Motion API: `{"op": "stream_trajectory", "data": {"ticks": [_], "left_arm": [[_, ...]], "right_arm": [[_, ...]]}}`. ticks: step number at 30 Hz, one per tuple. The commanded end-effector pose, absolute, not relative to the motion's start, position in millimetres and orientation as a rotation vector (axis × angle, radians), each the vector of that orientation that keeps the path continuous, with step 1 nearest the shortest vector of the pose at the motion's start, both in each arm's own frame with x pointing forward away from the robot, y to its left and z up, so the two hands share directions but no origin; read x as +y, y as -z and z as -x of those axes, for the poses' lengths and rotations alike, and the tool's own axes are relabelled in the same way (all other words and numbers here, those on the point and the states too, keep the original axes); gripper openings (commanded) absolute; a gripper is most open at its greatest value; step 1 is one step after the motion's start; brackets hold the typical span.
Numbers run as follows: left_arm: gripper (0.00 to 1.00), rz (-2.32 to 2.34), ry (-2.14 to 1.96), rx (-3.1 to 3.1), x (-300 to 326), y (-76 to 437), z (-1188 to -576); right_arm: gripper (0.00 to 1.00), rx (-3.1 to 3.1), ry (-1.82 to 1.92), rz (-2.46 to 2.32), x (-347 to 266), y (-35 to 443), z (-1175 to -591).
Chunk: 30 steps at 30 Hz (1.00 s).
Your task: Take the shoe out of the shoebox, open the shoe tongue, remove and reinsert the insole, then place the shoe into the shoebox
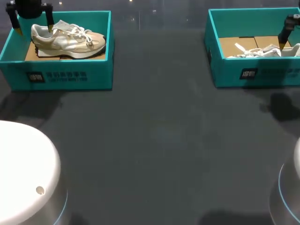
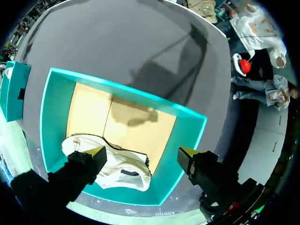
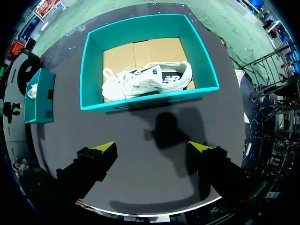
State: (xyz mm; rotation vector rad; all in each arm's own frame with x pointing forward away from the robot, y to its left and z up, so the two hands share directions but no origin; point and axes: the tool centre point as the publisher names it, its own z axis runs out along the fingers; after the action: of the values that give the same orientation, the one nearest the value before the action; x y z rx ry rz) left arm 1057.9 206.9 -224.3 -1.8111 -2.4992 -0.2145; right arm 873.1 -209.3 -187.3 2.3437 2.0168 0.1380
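1. Table (image 1: 159, 140): one, dark grey matte top, spanning the whole head view; a pale line borders its edge (image 3: 154, 214) in the right wrist view.
2. Shadows: soft dark patches on the table top. One lies at the right side of the head view (image 1: 281, 105), one in the left wrist view (image 2: 171, 70), and one in the right wrist view (image 3: 171, 131).

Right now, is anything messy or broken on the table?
Nothing stands out. The beige shoe sits inside the left shoebox and the white shoe inside the right shoebox. Nothing looks spilled, tipped over or damaged.
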Motion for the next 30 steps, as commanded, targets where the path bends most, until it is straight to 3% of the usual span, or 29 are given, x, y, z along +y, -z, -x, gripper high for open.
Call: {"op": "stream_trajectory", "data": {"ticks": [1,11,19,30], "left_arm": [[1.0,1.853,0.103,-2.441,220.5,229.2,-1117.1],[1.0,1.853,0.103,-2.441,220.5,229.2,-1117.1],[1.0,2.082,0.0,-2.318,239.9,256.9,-1149.4],[1.0,2.056,0.014,-2.341,259.7,287.0,-1176.8]], "right_arm": [[1.0,2.015,-0.138,-2.344,-209.2,187.7,-872.8],[1.0,2.015,-0.138,-2.344,-209.2,187.7,-872.8],[1.0,2.015,-0.138,-2.344,-209.2,187.7,-872.8],[1.0,2.015,-0.138,-2.344,-209.2,187.7,-872.8]]}}
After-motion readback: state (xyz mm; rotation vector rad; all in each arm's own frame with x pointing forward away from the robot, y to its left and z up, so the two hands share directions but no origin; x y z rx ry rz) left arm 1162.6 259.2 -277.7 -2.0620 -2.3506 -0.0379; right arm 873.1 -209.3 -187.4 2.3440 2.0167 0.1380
